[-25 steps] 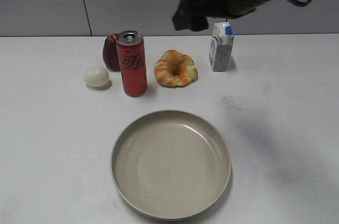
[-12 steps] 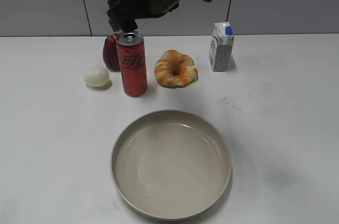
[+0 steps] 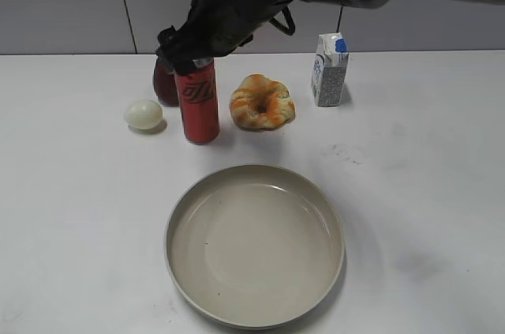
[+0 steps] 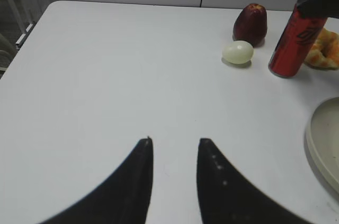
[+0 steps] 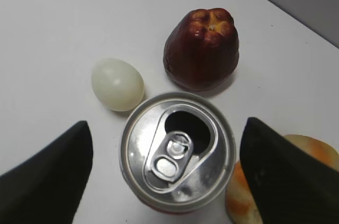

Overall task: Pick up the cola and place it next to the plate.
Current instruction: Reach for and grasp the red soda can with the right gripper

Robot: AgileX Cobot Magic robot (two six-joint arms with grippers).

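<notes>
The cola (image 3: pixel 197 103), a tall slim red can with black lettering, stands upright on the white table behind the plate (image 3: pixel 255 243), a large beige dish at the front centre. My right gripper (image 3: pixel 185 54) hangs right over the can's silver top (image 5: pixel 177 151), open, with one finger on each side and a gap to both. The can also shows in the left wrist view (image 4: pixel 294 39). My left gripper (image 4: pixel 174 144) is part open and empty, high over bare table far to the left. The plate's rim shows there too (image 4: pixel 318 144).
A dark red apple (image 3: pixel 164 81) stands just behind the can and a pale egg (image 3: pixel 143 114) to its left. An orange bread ring (image 3: pixel 262 102) lies right of the can. A small milk carton (image 3: pixel 329 70) stands at the back right.
My right arm has swung from the back right to the left and come down over the can's top. The can and other items have not moved.
</notes>
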